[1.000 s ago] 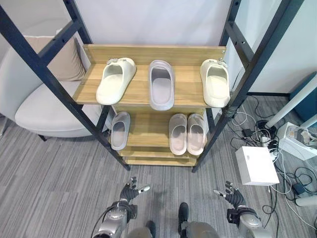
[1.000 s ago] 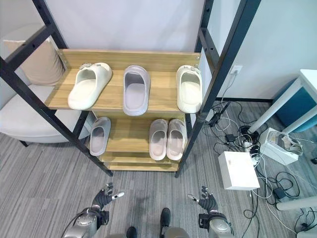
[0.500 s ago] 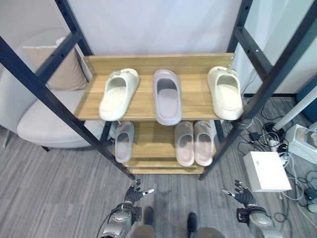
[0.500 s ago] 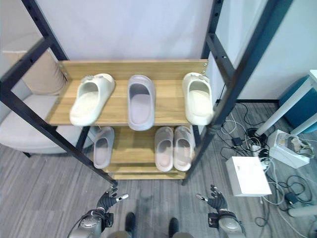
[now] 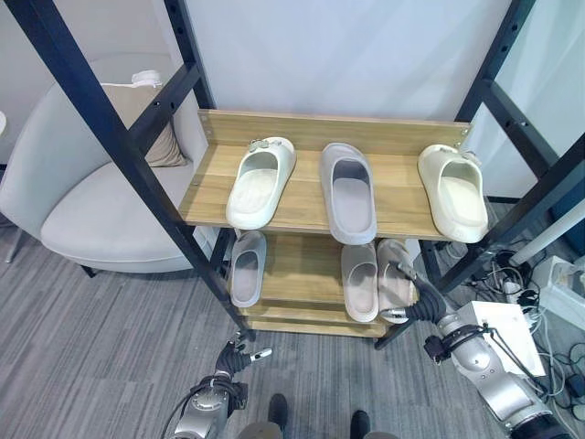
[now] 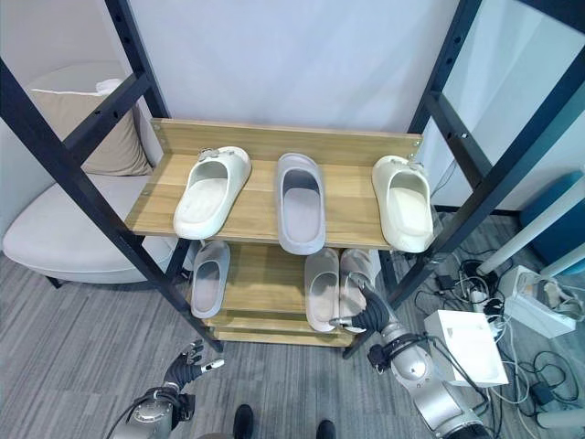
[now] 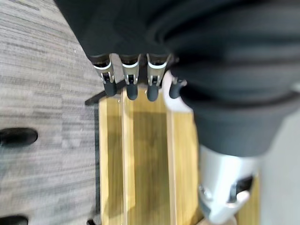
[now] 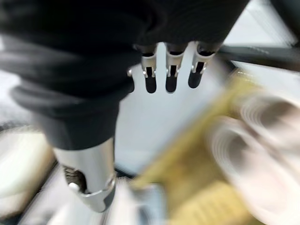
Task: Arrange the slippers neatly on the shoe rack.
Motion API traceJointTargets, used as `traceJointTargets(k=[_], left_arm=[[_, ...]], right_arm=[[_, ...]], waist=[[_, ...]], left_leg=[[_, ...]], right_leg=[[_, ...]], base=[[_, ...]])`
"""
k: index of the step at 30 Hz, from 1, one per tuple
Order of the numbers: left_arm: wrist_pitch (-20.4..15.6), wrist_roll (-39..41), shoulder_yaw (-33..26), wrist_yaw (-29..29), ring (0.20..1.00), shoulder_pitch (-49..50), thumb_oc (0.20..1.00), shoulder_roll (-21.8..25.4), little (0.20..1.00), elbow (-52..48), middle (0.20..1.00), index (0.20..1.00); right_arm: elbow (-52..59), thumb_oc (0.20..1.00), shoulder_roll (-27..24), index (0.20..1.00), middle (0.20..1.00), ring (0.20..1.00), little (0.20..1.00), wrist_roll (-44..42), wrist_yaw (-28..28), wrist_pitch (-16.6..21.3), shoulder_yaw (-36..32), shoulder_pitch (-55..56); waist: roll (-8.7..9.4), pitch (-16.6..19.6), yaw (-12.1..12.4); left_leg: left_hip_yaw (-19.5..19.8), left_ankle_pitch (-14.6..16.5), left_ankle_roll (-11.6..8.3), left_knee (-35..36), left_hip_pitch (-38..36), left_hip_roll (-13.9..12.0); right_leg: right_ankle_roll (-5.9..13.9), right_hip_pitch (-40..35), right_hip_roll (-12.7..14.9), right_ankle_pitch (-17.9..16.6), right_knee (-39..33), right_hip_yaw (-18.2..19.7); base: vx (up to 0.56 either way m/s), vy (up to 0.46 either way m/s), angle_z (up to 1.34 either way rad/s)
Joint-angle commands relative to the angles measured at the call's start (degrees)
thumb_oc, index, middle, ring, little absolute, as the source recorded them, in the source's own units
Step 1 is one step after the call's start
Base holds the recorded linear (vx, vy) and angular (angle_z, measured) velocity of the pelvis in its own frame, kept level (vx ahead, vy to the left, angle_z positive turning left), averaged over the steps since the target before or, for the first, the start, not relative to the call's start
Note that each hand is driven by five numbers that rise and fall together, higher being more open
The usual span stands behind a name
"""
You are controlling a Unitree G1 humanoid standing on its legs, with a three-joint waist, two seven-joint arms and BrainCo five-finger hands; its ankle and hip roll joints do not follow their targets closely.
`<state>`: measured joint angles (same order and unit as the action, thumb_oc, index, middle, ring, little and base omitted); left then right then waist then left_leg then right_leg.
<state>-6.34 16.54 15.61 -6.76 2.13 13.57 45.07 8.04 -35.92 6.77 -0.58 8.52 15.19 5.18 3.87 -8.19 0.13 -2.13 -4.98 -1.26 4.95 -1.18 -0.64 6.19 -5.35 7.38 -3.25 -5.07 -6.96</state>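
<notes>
Reach under way, judged as the start of tidying the upper shelf. Nearest, left hand low over the carpet, fingers relaxed, holding nothing. Farther, right hand spread and empty, just beside the pink pair on the shoe rack. Next: closing on the right-hand cream slipper. Beyond, lone grey slipper; above, two cream slippers apart, flanking a grey one.
</notes>
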Motion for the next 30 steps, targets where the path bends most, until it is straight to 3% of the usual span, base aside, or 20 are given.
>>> traceJointTargets(k=[1, 7, 8, 10, 12, 15, 17, 19, 24, 25, 30], left_arm=[[-1.7, -3.3, -0.7, 0.6, 1.0, -5.0, 1.0, -0.6, 1.0, 3.0, 1.0, 1.0], [-1.8, -3.8, -0.3, 1.9, 1.0, -4.9, 1.0, -0.4, 1.0, 3.8, 1.0, 1.0], [-1.8, -3.6, -0.1, 2.3, 1.0, -4.4, 1.0, -0.2, 1.0, 3.5, 1.0, 1.0], [-1.8, -3.5, 0.0, 2.4, 1.0, -4.3, 1.0, -0.3, 1.0, 3.7, 1.0, 1.0], [-2.2, -2.9, 0.0, 2.2, 1.0, -3.8, 1.0, -0.5, 1.0, 4.5, 1.0, 1.0], [-2.7, -2.3, 0.2, 1.8, 1.0, -3.4, 1.0, -1.0, 1.0, 4.9, 1.0, 1.0], [-3.2, -0.5, 0.8, 1.3, 1.0, -2.5, 1.0, -1.3, 1.0, 4.3, 1.0, 1.0], [-3.3, -0.1, 0.9, 1.0, 1.0, -2.4, 1.0, -1.4, 1.0, 4.2, 1.0, 1.0], [-3.1, 1.4, 1.6, 0.2, 1.0, -1.8, 1.0, -1.8, 1.0, 3.9, 1.0, 1.0], [-2.9, 1.3, 1.8, 0.4, 1.0, -1.4, 1.0, -1.6, 1.0, 3.2, 1.0, 1.0], [-2.6, 0.9, 2.6, 0.5, 1.0, -1.0, 1.0, -0.8, 1.0, 3.3, 1.0, 1.0]], right_arm=[[7.3, 1.0, -5.0, 1.0, 1.0, 1.0, 1.0, -3.6, -5.9, 3.1, -1.1, 1.0], [18.7, 1.0, -13.5, 1.0, 1.0, 1.0, 1.0, -17.5, -13.6, 4.5, -1.1, 2.9], [22.9, 1.0, -17.9, 1.0, 1.0, 1.0, 1.0, -22.4, -15.4, 5.0, -1.5, 2.4], [24.6, 1.0, -19.7, 1.0, 1.0, 1.0, 1.0, -25.5, -15.9, 5.1, -1.9, 2.2], [29.8, 1.0, -24.6, 1.0, 1.0, 1.0, 1.0, -31.8, -14.9, 6.9, -5.3, 0.5], [32.0, 1.0, -25.7, 1.0, 1.0, 1.0, 1.0, -33.4, -12.4, 8.7, -9.3, -2.2], [31.9, 1.0, -22.3, 1.0, 1.0, 1.0, 1.0, -35.4, -7.9, 10.1, -14.6, -6.8], [31.6, 1.0, -20.2, 1.0, 1.0, 1.0, 1.0, -36.0, -7.1, 10.2, -15.0, -8.2], [22.1, 1.0, -11.8, 1.0, 1.0, 1.0, 1.0, -22.0, 2.5, 8.9, -11.2, -21.8], [17.8, 1.0, -11.0, 1.0, 1.0, 1.0, 1.0, -15.3, 4.8, 7.4, -9.0, -24.8], [2.7, 1.0, -9.7, 1.0, 1.0, 1.0, 1.0, -1.5, 11.0, 3.1, -3.0, -32.7]], waist=[[0.51, -0.6, 0.5], [1.05, 0.2, -0.3], [1.23, 0.5, -0.5], [1.24, 0.7, -0.6], [1.24, 1.3, -1.0], [1.13, 1.8, -1.3], [0.85, 2.5, -1.6], [0.82, 2.7, -1.4], [0.82, 2.8, 0.3], [0.95, 2.6, 1.2], [1.58, 1.7, 4.2]], left_leg=[[0.2, 4.5, -1.11, 0.1, -1.6, -0.7], [-0.2, 4.5, -1.43, 0.1, -1.9, -1.2], [-0.3, 4.5, -1.55, 0.1, -2.0, -1.4], [-0.4, 4.5, -1.6, 0.1, -2.0, -1.4], [-0.6, 4.4, -1.79, 0.1, -2.0, -1.6], [-0.8, 4.4, -1.79, 0.1, -2.0, -1.6], [-0.8, 4.5, -1.63, 0.1, -2.0, -1.6], [-0.7, 4.6, -1.56, 0.1, -2.0, -1.5], [0.2, 4.8, -1.19, 0.1, -2.0, -1.3], [0.7, 4.8, -1.11, 0.1, -2.0, -1.1], [2.2, 4.7, -0.78, 0.1, -1.7, -0.7]], right_leg=[[2.36, -0.8, 1.3, 2.8, 0.1, 0.1], [2.25, -0.7, 0.9, 2.8, 0.1, 0.4], [2.26, -0.6, 0.8, 2.7, 0.1, 0.5], [2.23, -0.5, 0.8, 2.7, 0.1, 0.5], [2.24, -0.3, 0.6, 2.6, 0.1, 0.6], [2.29, -0.2, 0.6, 2.4, 0.1, 0.7], [2.35, -0.2, 0.7, 2.2, 0.1, 0.7], [2.36, -0.2, 0.7, 2.2, 0.1, 0.6], [2.27, -0.7, 0.9, 2.1, 0.1, -0.1], [2.25, -0.9, 1.0, 2.1, 0.1, -0.5], [2.3, -1.5, 1.1, 2.2, 0.1, -1.7]], base=[[0.0, 0.018, -0.11], [-0.01, 0.003, -0.05], [-0.01, -0.001, -0.07], [-0.02, -0.001, -0.05], [0.0, 0.0, 0.0], [0.0, 0.0, 0.0], [0.0, 0.008, -0.02], [0.0, 0.0, 0.0], [0.0, 0.007, 0.02], [-0.01, 0.019, 0.13], [0.0, 0.008, 0.15]])
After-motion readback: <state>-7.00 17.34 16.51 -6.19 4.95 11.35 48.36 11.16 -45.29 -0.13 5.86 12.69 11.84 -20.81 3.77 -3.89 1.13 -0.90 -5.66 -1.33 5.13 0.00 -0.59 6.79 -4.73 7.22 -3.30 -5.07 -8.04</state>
